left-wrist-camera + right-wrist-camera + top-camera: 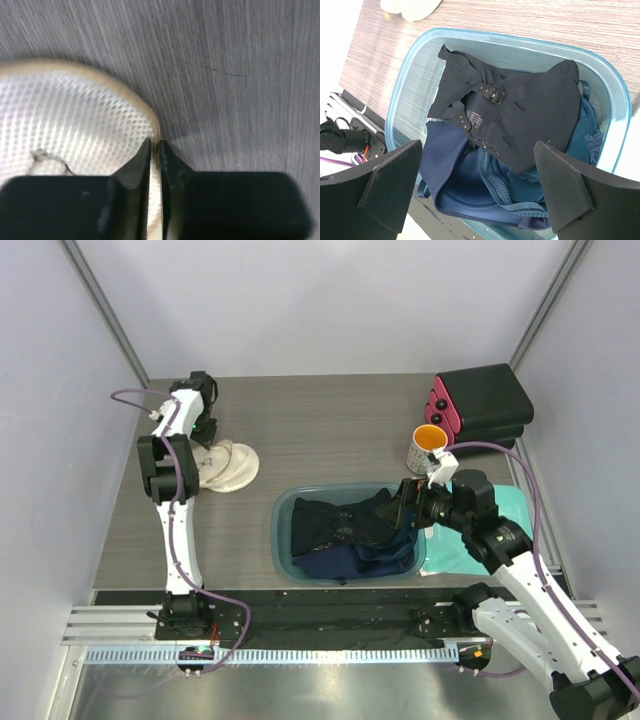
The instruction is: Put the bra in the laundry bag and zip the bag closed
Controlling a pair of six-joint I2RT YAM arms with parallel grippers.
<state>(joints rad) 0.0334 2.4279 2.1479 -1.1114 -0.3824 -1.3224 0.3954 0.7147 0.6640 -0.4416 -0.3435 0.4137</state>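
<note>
- Working the laundry bag open with the left claw, bra [520, 115] not yet grasped. Hovering with the right claw [477, 150] spread wide over the blue tub [415, 55], nothing between the fingers
- Bra location?
- Lying on top of the navy clothes [465, 190] inside the tub, strap hardware up. Well apart from the laundry bag [228, 465], over on the far left of the counter [330, 420]
- Left side?
- Clenched: left claw [155, 147] pinching the bag's rim seam between both fingers. Probably lifting it to open the bag
- Next move?
- Lifting the bag's rim with the left claw to open it, right claw staying still. Later lowering the right claw onto black fabric only, closing on a top fold. Likely to snag the navy lace underneath if too deep. Then lifting and carrying across to the bag
- View differences?
- Seeing the seam pinch only from the left wrist; hidden behind the arm from overhead. Getting the tub-to-bag gap only from overhead, plus the mug [428, 448] and teal pouch [495, 500] near the right arm. Cannot tell zip state from any view
</note>
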